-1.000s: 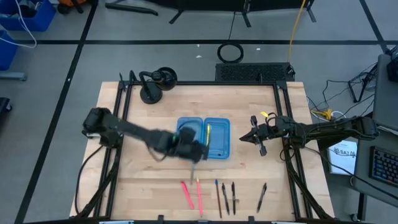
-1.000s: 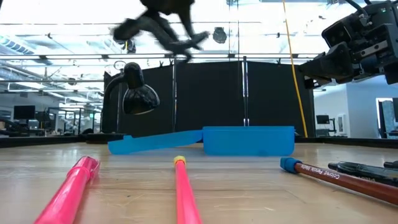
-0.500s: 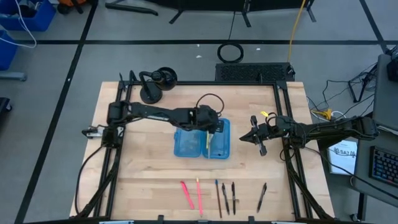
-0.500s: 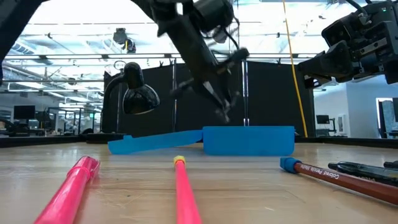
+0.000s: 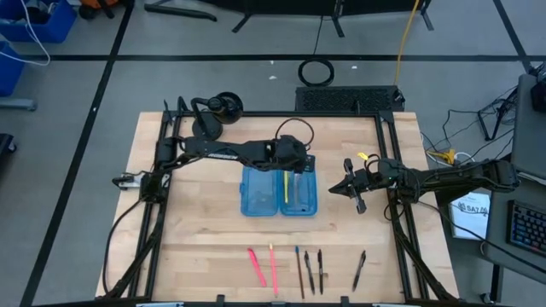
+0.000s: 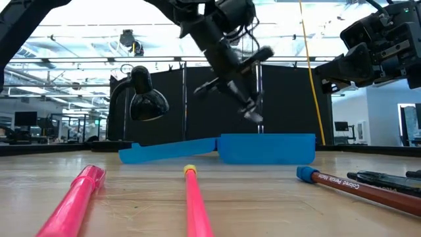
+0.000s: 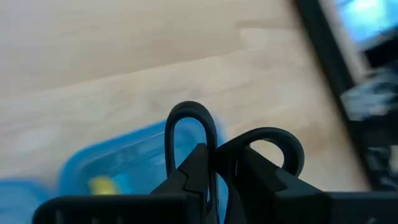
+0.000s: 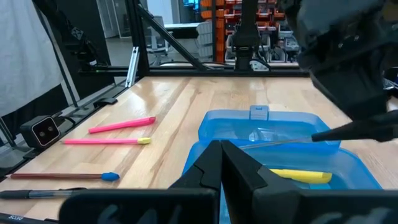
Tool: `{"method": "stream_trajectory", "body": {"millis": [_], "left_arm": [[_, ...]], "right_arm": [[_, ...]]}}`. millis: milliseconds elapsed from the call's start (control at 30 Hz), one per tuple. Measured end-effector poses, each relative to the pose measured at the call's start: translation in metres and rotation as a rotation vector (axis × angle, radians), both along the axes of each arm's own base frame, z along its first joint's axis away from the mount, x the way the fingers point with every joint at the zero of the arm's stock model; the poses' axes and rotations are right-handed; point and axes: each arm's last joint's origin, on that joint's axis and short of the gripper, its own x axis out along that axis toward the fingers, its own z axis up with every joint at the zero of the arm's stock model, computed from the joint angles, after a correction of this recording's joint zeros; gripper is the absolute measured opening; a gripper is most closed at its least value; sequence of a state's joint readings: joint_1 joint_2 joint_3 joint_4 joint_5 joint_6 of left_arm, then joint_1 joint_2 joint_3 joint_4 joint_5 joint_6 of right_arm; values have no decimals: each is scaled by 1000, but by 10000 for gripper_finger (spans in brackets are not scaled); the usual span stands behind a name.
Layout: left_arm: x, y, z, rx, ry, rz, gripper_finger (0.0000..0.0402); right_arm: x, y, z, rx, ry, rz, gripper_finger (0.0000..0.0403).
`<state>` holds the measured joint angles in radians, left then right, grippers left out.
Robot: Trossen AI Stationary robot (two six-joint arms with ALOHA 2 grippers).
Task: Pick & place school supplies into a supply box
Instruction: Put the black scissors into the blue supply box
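Observation:
The open blue supply box [image 5: 279, 190] lies flat at the table's middle, with a yellow pencil [image 5: 285, 185] in its right half. My left gripper [image 5: 296, 165] hangs over the box's far end, shut on the black-handled scissors [image 6: 252, 108]. My right gripper [image 5: 349, 189] waits shut just right of the box, above the table. Two pink markers [image 5: 257, 266], a brown pencil with a blue end [image 5: 299, 271] and several dark pens [image 5: 320, 271] lie in a row by the near edge. My left gripper pinches the scissors at their handle end. The two black handle loops [image 7: 188, 126] stick out past the fingertips. The silver blades [image 8: 283, 142] slant down toward the box, and the scissors are lifted clear of it. The exact spot under the fingers is hidden by the fingers.
A black desk lamp [image 5: 212, 116] stands at the far left corner. Black frame rails [image 5: 392, 162] run along the table's left and right sides. Bare wood lies between the box and the row of pens.
My left gripper, holding the scissors, has swept fast from the box's near edge toward the far edge and a little right. It now hangs over the box's far end. The scissors have come down closer to the box. The right arm has kept still.

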<state>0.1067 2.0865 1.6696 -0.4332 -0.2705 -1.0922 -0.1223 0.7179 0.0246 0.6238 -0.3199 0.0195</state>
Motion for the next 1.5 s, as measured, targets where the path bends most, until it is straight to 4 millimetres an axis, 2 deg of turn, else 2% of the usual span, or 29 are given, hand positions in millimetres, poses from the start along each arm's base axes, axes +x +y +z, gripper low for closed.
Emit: {"method": "stream_trajectory", "body": {"millis": [133, 233, 333, 667, 800, 1033, 1100, 1233, 1333, 1433, 1500], "left_arm": [[-5, -4, -11, -12, 71, 73, 61], [-3, -9, -16, 0, 80, 82, 61], [1, -12, -28, 1, 96, 76, 61], [8, -8, -63, -45, 143, 78, 61], [10, -6, -70, -54, 145, 87, 61], [10, -6, -71, -49, 145, 85, 61], [10, -6, -71, -45, 149, 82, 81], [10, -6, -74, -62, 165, 62, 172], [10, -6, -73, -71, 152, 55, 225], [11, -7, -64, -64, 121, 40, 253], [12, -8, -51, -48, 83, 19, 261]], "right_arm": [[0, 0, 0, 0, 0, 0, 0], [0, 0, 0, 0, 0, 0, 0], [0, 0, 1, 4, -5, 0, 0], [0, 0, 5, 15, -42, -2, 0], [0, 0, 5, 14, -46, -2, 0], [0, 0, 6, 7, -61, -2, 0], [0, 0, 6, 6, -61, -2, 0], [0, 0, 6, 10, -53, -2, 0], [0, 0, 6, 12, -52, -3, 0], [0, 0, 6, 14, -51, -3, 0], [0, 0, 5, 15, -41, -3, 0]]}}
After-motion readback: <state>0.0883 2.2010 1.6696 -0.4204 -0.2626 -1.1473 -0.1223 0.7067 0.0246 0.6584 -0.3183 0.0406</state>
